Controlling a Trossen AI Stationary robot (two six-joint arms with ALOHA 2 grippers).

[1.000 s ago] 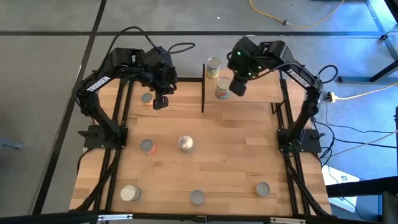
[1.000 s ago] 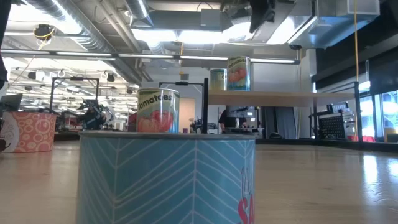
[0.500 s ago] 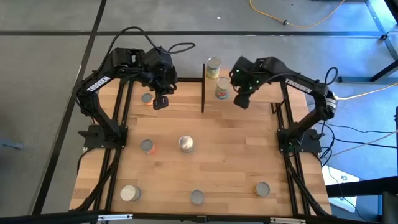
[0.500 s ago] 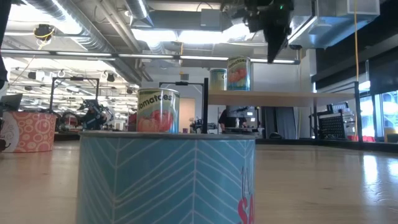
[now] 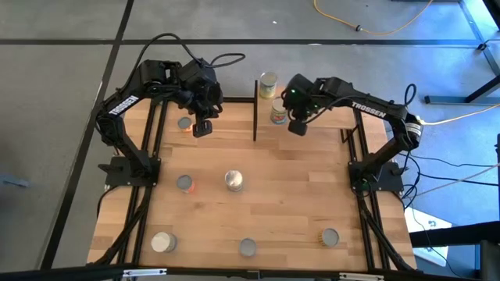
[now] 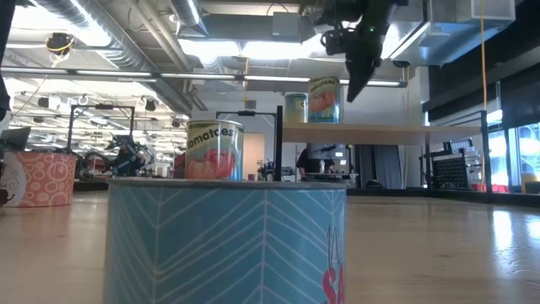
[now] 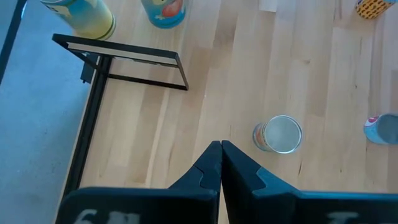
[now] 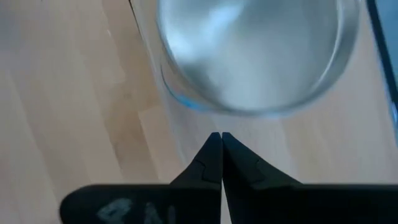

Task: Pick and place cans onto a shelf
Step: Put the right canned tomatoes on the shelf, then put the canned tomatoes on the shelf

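The right gripper, shut tight and holding nothing, has swung back beside the near can on the shelf at the table's far edge, so two cans are up there and six wait on the table.

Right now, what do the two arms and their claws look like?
Both arms are black, built of jointed segments, with white TROSSEN lettering along a link of the left arm and the right arm. Black cables loop off the left arm's wrist. A green light glows near the right wrist. The left claw and right claw have dark, wedge-shaped fingers tapering to points.
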